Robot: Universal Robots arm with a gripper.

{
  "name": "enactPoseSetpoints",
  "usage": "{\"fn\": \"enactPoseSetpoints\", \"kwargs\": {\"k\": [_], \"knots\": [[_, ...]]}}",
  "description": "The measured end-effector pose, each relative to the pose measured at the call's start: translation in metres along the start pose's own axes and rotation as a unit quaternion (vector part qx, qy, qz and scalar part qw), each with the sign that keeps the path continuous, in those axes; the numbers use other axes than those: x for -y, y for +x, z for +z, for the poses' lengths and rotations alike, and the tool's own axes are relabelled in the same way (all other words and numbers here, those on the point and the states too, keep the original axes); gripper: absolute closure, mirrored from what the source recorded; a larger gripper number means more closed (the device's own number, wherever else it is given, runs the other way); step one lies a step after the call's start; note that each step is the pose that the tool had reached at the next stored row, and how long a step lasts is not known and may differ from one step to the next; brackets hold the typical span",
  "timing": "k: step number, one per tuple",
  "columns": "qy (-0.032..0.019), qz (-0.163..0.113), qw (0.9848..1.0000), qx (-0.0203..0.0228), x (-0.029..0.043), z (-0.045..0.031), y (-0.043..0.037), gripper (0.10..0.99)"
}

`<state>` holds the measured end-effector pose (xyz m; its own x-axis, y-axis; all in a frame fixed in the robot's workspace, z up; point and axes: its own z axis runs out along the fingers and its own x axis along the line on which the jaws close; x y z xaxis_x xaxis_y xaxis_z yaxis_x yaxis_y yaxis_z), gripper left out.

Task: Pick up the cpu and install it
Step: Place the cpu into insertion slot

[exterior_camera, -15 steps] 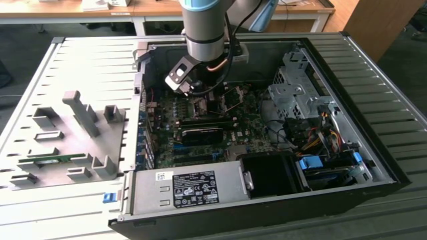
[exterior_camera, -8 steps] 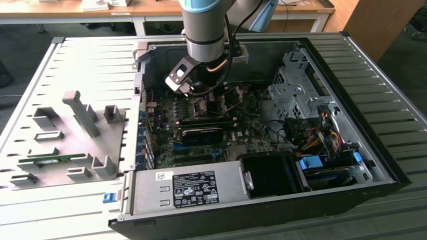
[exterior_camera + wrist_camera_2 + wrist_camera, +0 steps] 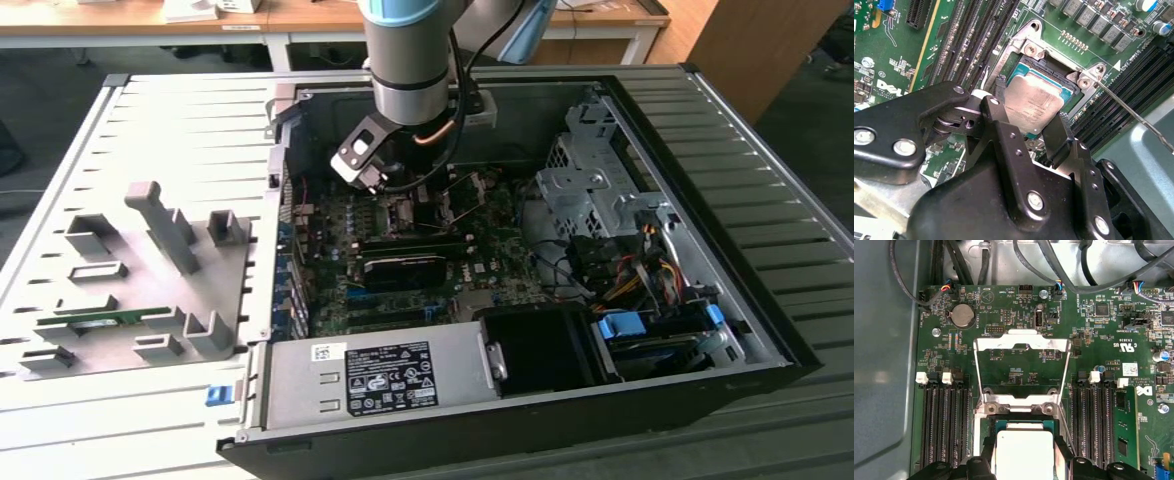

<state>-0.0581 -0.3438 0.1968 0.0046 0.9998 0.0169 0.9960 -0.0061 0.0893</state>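
Note:
The cpu (image 3: 1035, 102), a flat square chip with a silver-grey top, lies in or just over the motherboard socket (image 3: 1029, 49) in both wrist views; whether it is fully seated I cannot tell. My gripper (image 3: 1026, 119) is shut on the cpu, a black finger (image 3: 999, 130) against each of two opposite sides. In the first wrist view the cpu (image 3: 1024, 450) sits between the fingers of the gripper (image 3: 1025, 456), and the socket's metal load frame (image 3: 1021, 344) stands flipped open beyond it. In the exterior view the gripper (image 3: 380, 185) is low inside the open computer case (image 3: 747, 330), over the board.
Memory slots (image 3: 946, 425) flank the socket on both sides. A thin metal lever (image 3: 1139, 116) sticks out beside the socket. An expansion card (image 3: 414, 262), power supply (image 3: 380, 375) and drive cage (image 3: 587, 180) fill the case. A grey fixture plate (image 3: 147, 280) with a green memory stick (image 3: 114, 320) lies at the exterior view's left.

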Motion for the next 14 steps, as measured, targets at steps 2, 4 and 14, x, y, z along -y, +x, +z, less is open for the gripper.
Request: {"fn": "enactPoseSetpoints", "kwargs": {"k": [2,4,14], "knots": [[0.0000,0.000,1.0000,0.0001,0.0000,0.0001,0.0002,0.545],[0.0001,0.000,1.0000,0.0002,0.0001,0.0002,0.0008,0.545],[0.0001,0.000,1.0000,0.0001,0.0003,0.0029,0.0014,0.545]]}}
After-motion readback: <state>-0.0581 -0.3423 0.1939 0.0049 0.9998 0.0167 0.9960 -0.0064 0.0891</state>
